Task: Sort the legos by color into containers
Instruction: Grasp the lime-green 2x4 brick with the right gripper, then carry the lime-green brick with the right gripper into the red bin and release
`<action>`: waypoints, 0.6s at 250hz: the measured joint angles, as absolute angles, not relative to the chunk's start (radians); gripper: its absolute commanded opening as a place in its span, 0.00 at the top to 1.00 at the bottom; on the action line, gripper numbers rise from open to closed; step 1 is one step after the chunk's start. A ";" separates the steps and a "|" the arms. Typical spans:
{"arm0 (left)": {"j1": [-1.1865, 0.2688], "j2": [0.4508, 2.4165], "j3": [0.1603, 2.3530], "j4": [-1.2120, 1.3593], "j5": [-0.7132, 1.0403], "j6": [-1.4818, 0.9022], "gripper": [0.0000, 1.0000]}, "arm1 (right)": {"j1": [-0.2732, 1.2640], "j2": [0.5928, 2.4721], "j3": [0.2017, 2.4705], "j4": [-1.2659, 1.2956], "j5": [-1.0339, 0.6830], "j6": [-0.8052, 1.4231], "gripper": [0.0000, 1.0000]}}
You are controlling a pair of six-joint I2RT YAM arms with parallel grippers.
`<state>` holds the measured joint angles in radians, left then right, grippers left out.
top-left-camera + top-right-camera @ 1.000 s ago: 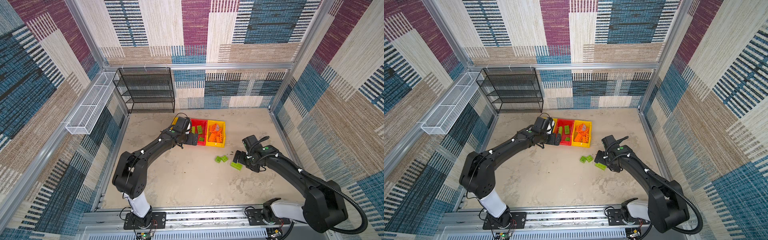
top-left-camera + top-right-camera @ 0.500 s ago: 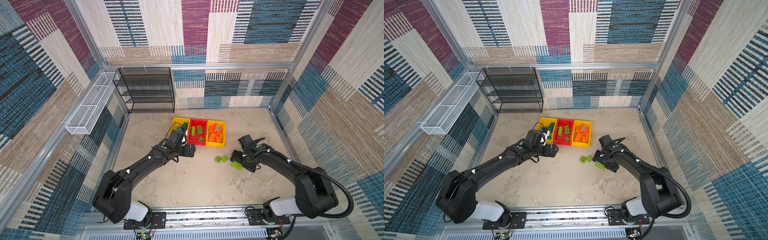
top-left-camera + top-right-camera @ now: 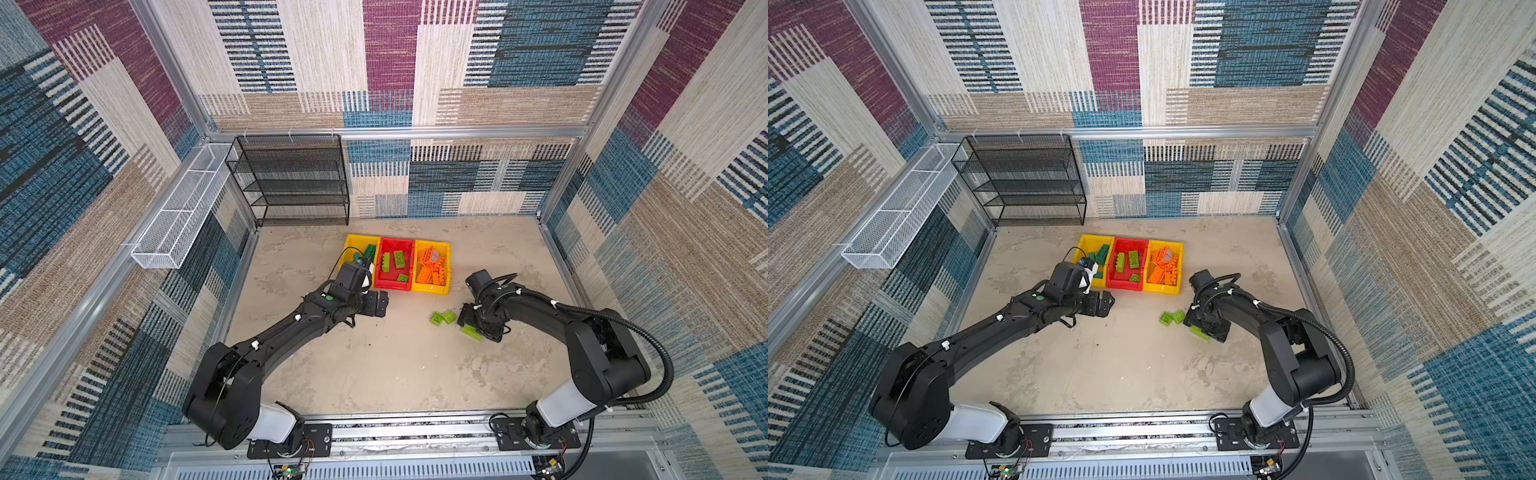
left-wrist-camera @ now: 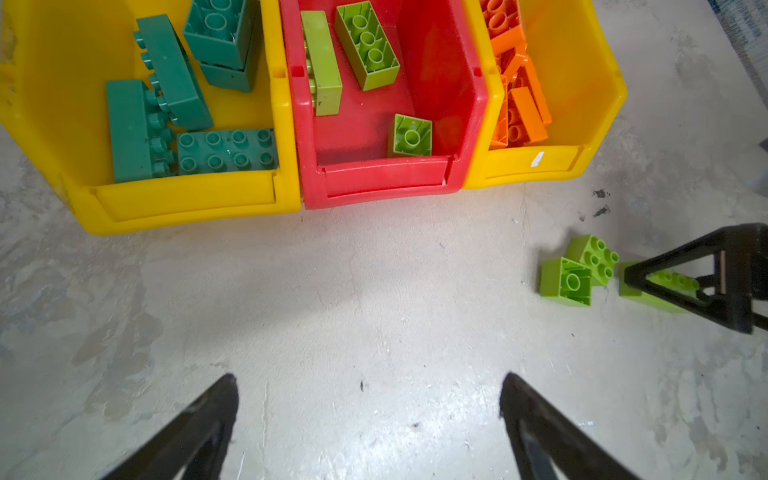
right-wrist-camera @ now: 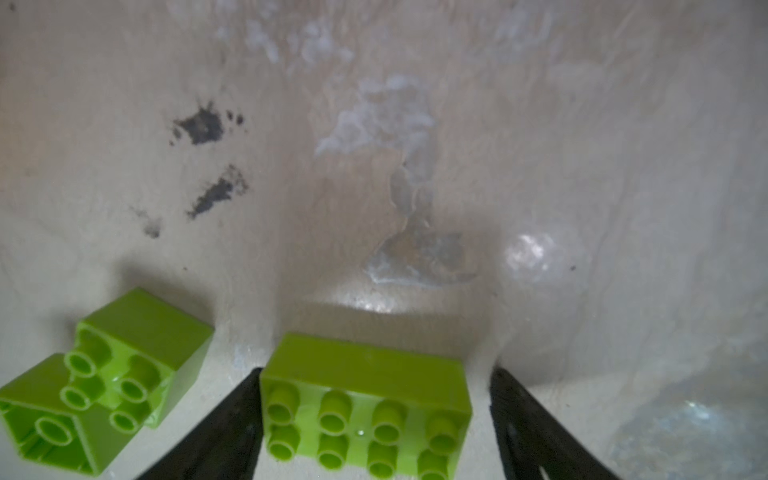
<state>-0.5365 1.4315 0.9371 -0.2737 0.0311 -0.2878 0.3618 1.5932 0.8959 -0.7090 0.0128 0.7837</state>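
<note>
My right gripper (image 5: 374,374) (image 3: 473,328) is down on the floor astride a long lime lego (image 5: 365,374) (image 3: 471,331). One finger touches the brick's end and a gap shows at the other, so it is open. Two small lime legos (image 5: 141,324) (image 3: 442,318) lie touching each other just beside it. My left gripper (image 4: 370,379) (image 3: 380,303) hangs open and empty over bare floor in front of the containers. The yellow container (image 4: 187,203) holds teal legos, the red container (image 4: 382,183) lime ones, the other yellow container (image 4: 536,166) orange ones.
A black wire-mesh rack (image 3: 291,178) stands at the back left corner. A white wire basket (image 3: 183,208) hangs on the left wall. Aluminium frame rails edge the concrete floor (image 3: 395,365).
My left arm has drawn back from the containers toward the front. My right gripper's jaws have narrowed around the long lime lego.
</note>
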 measured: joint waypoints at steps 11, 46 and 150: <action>-0.536 1.432 0.936 -0.274 0.031 -0.288 0.01 | 0.364 1.600 0.900 -0.715 0.017 0.781 0.37; -0.530 1.434 0.935 -0.274 0.029 -0.288 0.01 | 0.374 1.607 0.920 -0.728 0.019 0.775 0.46; -0.499 1.392 0.921 -0.290 0.008 -0.300 0.01 | 0.436 1.691 1.393 -0.739 -0.079 0.666 0.48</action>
